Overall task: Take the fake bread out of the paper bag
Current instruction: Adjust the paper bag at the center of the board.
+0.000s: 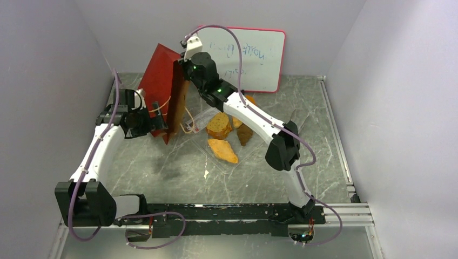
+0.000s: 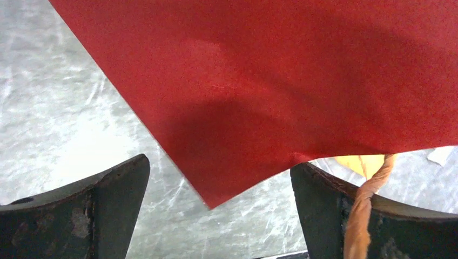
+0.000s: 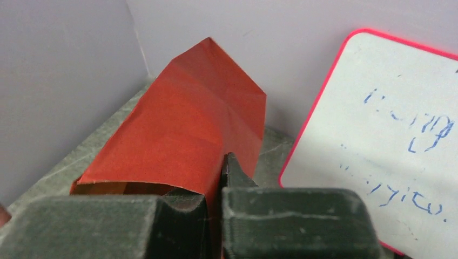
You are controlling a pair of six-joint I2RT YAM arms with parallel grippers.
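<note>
Grey marbled tabletop (image 1: pixel 162 178), pale walls. At left, the left gripper (image 1: pixel 161 123) stands with jaws spread wide about a lower corner of the paper bag (image 1: pixel 159 75), gripping nothing. The stiff, creased red bag, brown kraft inside, is tipped up, its edge pinched tight by the right gripper (image 3: pixel 216 189). To the right, fake bread (image 1: pixel 221 148) lies out on a clear tray (image 1: pixel 202 118): a crusty round slice (image 1: pixel 219 125), a flat orange wedge (image 1: pixel 224 153) and a dark lump (image 1: pixel 244 134). Whether any remains inside cannot be told.
</note>
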